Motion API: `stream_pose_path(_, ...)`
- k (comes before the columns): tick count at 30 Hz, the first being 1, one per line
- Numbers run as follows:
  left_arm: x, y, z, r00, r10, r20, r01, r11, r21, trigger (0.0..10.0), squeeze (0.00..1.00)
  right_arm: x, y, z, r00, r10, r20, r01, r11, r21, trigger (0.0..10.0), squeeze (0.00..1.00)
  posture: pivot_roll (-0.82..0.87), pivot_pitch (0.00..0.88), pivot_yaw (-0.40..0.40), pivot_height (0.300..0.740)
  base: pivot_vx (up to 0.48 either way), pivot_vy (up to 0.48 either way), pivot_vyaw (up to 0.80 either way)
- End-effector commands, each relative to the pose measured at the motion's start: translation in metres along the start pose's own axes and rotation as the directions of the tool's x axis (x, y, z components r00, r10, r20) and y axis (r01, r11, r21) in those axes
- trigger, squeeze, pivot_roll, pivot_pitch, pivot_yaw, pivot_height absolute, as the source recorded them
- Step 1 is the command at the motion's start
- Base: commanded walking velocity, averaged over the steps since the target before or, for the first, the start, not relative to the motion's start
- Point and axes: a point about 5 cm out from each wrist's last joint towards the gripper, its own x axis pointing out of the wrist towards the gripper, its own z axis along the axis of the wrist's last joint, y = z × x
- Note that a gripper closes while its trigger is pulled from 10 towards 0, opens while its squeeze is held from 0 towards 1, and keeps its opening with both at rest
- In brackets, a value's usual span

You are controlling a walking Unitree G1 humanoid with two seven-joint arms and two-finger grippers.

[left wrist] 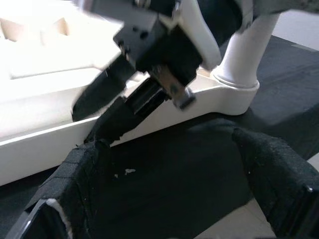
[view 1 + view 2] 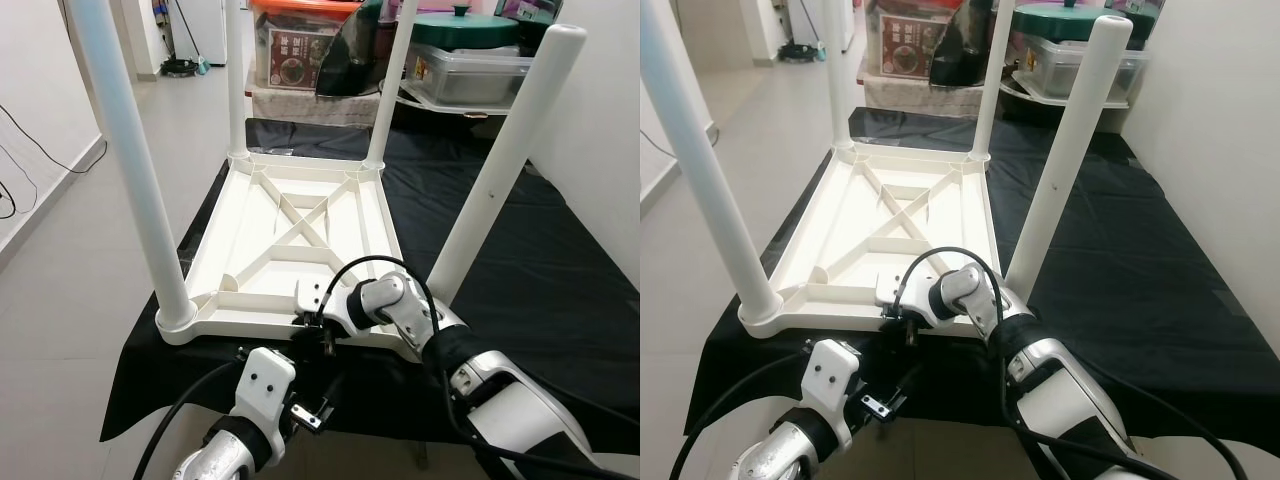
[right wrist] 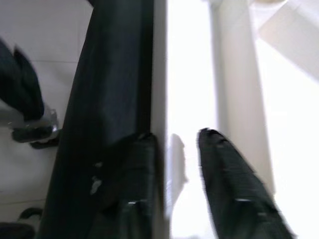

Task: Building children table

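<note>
A white children's table [image 2: 300, 200] lies upside down on a black cloth [image 2: 530, 280], its ribbed underside facing up. Its legs stand upright at the corners: near left [image 2: 135, 170], near right [image 2: 500, 160], and two far ones [image 2: 236, 80]. My right gripper [image 2: 322, 335] reaches across to the middle of the near rim [image 3: 159, 99]. It is open astride that rim, one finger outside and one inside. My left gripper [image 2: 318, 408] hangs open just below and in front of the rim, over the cloth's edge, holding nothing [image 1: 167, 144].
Behind the table stand an orange-lidded storage box [image 2: 300, 45] and a clear tub with a green lid [image 2: 470, 60]. Tiled floor [image 2: 70, 240] runs along the left, with a cable by the wall. A white wall [image 2: 600, 120] borders the right.
</note>
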Motion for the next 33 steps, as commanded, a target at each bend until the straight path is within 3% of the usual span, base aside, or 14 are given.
stream_pose_path(1,0.001,0.0,-0.004,1.0,-0.002,-0.01,0.001,1.0,-0.011,10.0,0.0,-0.003,-0.003,0.004,1.0,-0.009,0.011,0.01,1.0,-0.008,10.0,1.0,0.11,0.039,-0.09,0.74,0.0,0.0,0.0)
stream_pose_path(2,0.001,0.0,-0.004,1.0,-0.001,-0.01,0.001,1.0,-0.011,10.0,0.0,-0.002,-0.002,0.005,1.0,-0.002,0.012,0.002,1.0,-0.007,10.0,0.49,0.11,0.039,-0.091,0.74,0.0,0.0,0.0)
stream_pose_path(3,0.001,0.0,-0.004,1.0,-0.001,-0.01,0.001,1.0,-0.011,10.0,0.0,-0.002,-0.002,0.005,1.0,-0.002,0.012,0.002,1.0,-0.007,10.0,0.49,0.11,0.039,-0.091,0.74,0.0,0.0,0.0)
stream_pose_path(4,0.002,0.001,-0.004,1.0,0.002,-0.01,-0.002,1.0,-0.009,10.0,0.0,-0.002,-0.003,0.007,0.999,-0.019,0.026,0.019,1.0,-0.005,10.0,0.0,0.11,0.038,-0.089,0.74,0.0,0.0,0.0)
stream_pose_path(11,0.002,0.002,-0.004,1.0,0.007,-0.01,-0.007,1.0,-0.002,10.0,0.0,-0.026,-0.005,0.011,0.989,0.007,0.146,-0.008,1.0,0.009,10.0,0.0,0.11,0.03,-0.092,0.74,0.0,0.0,0.0)
stream_pose_path(17,0.004,0.004,-0.006,1.0,0.011,-0.01,-0.011,1.0,0.002,10.0,0.0,-0.059,-0.001,0.012,0.951,-0.051,0.305,0.047,0.999,0.021,10.0,0.0,0.1,0.02,-0.088,0.74,0.0,0.0,0.0)
stream_pose_path(20,0.004,0.006,-0.007,1.0,0.014,-0.012,-0.014,1.0,0.005,10.0,0.0,-0.064,0.001,0.012,0.925,-0.133,0.357,0.103,0.99,0.101,10.0,0.0,0.1,0.011,-0.082,0.74,0.0,0.0,0.0)
stream_pose_path(22,0.004,0.006,-0.007,1.0,0.014,-0.012,-0.014,1.0,0.005,10.0,0.0,-0.064,0.001,0.012,0.925,-0.133,0.357,0.103,0.99,0.101,10.0,0.0,0.1,0.011,-0.082,0.74,0.0,0.0,0.0)
stream_pose_path(23,0.004,0.007,-0.007,1.0,0.017,-0.012,-0.017,1.0,0.006,10.0,0.0,-0.066,0.002,0.013,0.905,-0.184,0.383,0.133,0.979,0.155,10.0,0.0,0.1,0.011,-0.082,0.74,0.0,0.0,0.0)
stream_pose_path(25,0.005,0.011,-0.009,0.999,0.03,-0.014,-0.03,0.999,0.013,10.0,0.0,-0.066,0.015,0.01,0.815,-0.38,0.438,0.262,0.915,0.306,10.0,0.0,0.1,0.0,-0.073,0.74,0.0,0.0,0.0)
stream_pose_path(26,0.005,0.011,-0.009,0.999,0.03,-0.014,-0.03,0.999,0.013,10.0,0.0,-0.066,0.015,0.01,0.815,-0.38,0.438,0.262,0.915,0.306,10.0,0.0,0.1,0.0,-0.073,0.74,0.0,0.0,0.0)
stream_pose_path(28,0.006,0.015,-0.01,0.999,0.037,-0.017,-0.036,0.999,0.022,10.0,0.0,-0.061,0.042,0.006,0.738,-0.491,0.463,0.288,0.85,0.441,10.0,0.0,0.09,0.0,-0.062,0.74,0.0,0.0,0.0)
stream_pose_path(31,0.007,0.016,-0.011,0.999,0.038,-0.019,-0.037,0.999,0.025,10.0,0.0,-0.061,0.05,0.004,0.719,-0.515,0.466,0.282,0.83,0.482,10.0,0.0,0.09,0.0,-0.062,0.74,0.0,0.0,0.0)
stream_pose_path(33,0.008,0.02,-0.012,0.999,0.042,-0.021,-0.041,0.999,0.031,10.0,0.0,-0.064,0.062,0.002,0.656,-0.615,0.438,0.343,0.759,0.553,10.0,0.0,0.09,0.0,-0.051,0.74,0.0,0.0,0.0)
